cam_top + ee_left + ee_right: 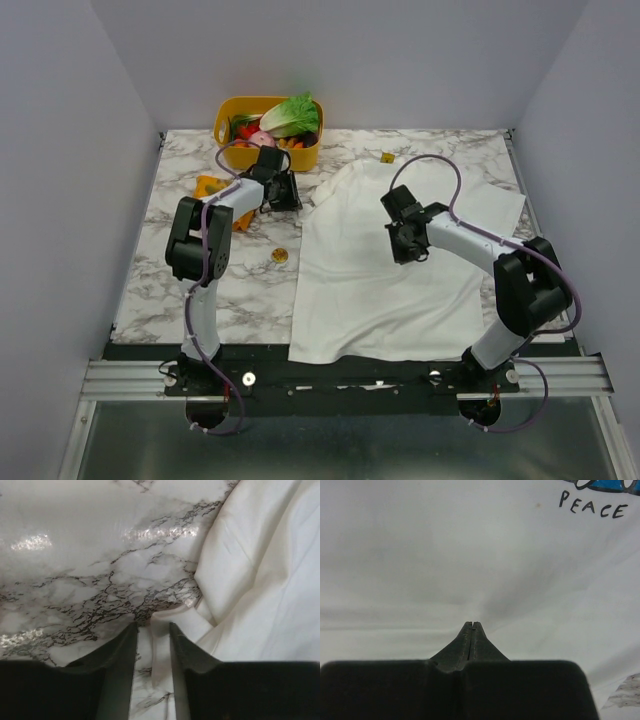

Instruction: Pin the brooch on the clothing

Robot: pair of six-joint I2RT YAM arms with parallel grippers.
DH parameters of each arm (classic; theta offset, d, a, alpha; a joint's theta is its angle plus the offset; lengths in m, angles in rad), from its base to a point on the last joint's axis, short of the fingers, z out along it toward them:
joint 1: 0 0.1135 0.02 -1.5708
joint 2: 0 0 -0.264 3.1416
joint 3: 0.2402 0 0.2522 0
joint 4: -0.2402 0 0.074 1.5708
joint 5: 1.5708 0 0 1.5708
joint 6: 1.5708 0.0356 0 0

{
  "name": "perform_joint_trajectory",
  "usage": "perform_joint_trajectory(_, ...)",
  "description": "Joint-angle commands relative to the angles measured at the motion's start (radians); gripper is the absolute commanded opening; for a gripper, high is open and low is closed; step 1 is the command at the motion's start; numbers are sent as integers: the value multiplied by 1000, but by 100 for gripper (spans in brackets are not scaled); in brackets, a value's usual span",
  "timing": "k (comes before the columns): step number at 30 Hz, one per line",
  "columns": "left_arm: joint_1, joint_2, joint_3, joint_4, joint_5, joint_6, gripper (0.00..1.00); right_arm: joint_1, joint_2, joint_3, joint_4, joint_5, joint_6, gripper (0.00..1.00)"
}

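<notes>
From above, the brooch (280, 256) is lying on the table (170, 290), just left of the T-shirt (360, 290). Left wrist: the left gripper (153, 628) is standing slightly spread, the T-shirt edge between its jaws. Right wrist: the right gripper (472, 626) is pressing its jaws together over the T-shirt.

Bright, even light; soft shadows; glare on marble table (32, 542); wrist-view foregrounds blurred.

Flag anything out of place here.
The brooch lies loose on the table, left of the shirt and not touching it. The shirt is rumpled, with folds along its left edge.
</notes>
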Motion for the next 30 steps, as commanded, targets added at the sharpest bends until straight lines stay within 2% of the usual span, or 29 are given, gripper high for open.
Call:
perform_joint_trajectory(1, -1, 34, 58, 31, 21, 8, 25, 9, 17, -24, 27, -11, -2, 1)
perform_joint_trajectory(2, -1, 31, 62, 32, 9, 12, 12, 11, 17, -27, 27, -13, -4, 1)
perform_joint_trajectory(4, -1, 28, 80, 31, -5, 24, 1, 9, 23, -37, 32, -14, 0, 1)
perform_joint_trajectory(13, -1, -36, 92, 52, -87, 55, 0, 9, 49, -68, 44, -29, 6, 1)
perform_joint_trajectory(15, -1, -27, 117, 12, -102, 72, 0, 9, 53, -70, 43, -29, 6, 0)
perform_joint_trajectory(19, -1, -27, 97, -2, -82, 86, 0, 11, 47, -73, 47, -33, 9, 0)
perform_joint_trajectory(21, -1, -29, 74, 14, -39, 83, 30, 9, 47, -73, 49, -34, 7, 0)
perform_joint_trajectory(23, -1, -30, 39, 47, -13, 74, 52, 9, 47, -73, 49, -34, 6, 0)
perform_joint_trajectory(30, -6, -1, 20, 73, 36, 58, 55, 9, 47, -80, 47, -33, 6, 1)
